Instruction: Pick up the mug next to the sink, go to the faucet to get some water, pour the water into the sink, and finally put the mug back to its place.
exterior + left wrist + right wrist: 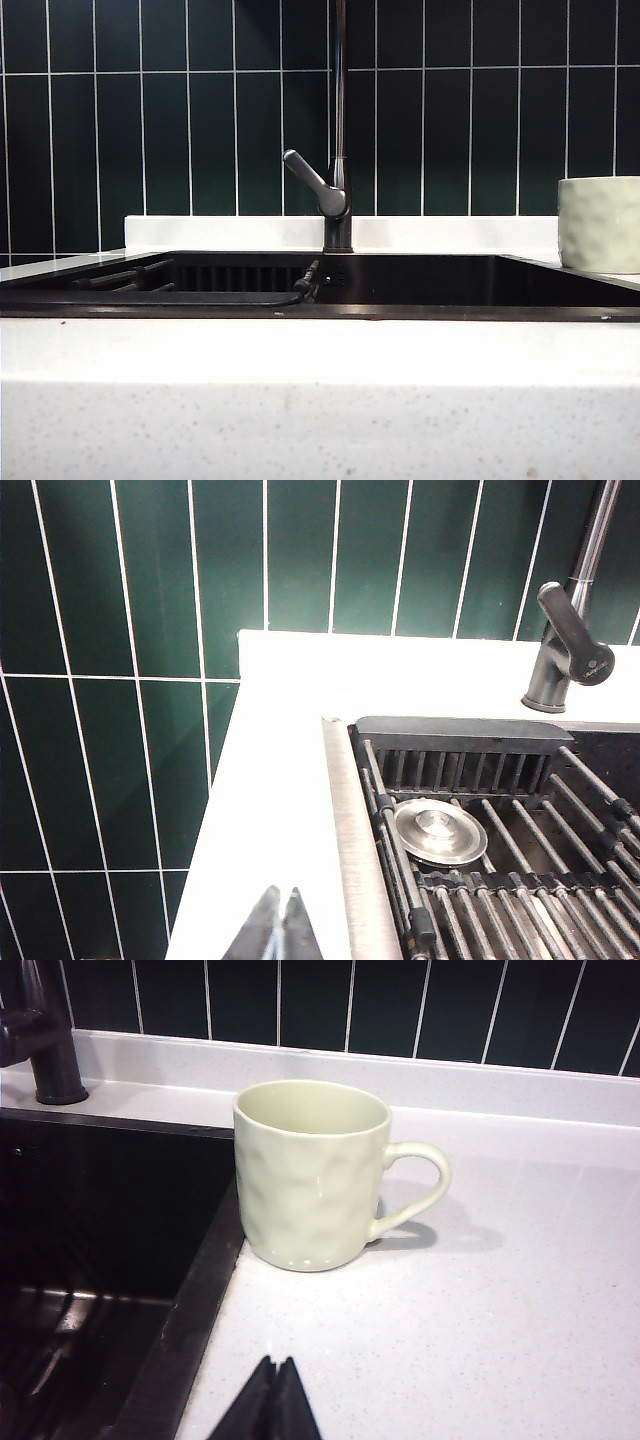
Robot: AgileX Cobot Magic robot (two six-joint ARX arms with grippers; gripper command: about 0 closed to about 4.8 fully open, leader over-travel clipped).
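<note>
Mug (312, 1175) sits upright on the tabletop (480, 1310) beside the sink (110, 1210); left gripper (279, 925) and right gripper (272, 1400) hover, jaws clenched, empty.

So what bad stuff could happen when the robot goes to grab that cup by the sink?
The mug stands right at the sink edge, so a clumsy nudge from the shut right gripper might tip it into the basin. It must open first. Carrying it, it could bump the faucet. The left gripper, shut over the counter's far side, seems uninvolved.
</note>
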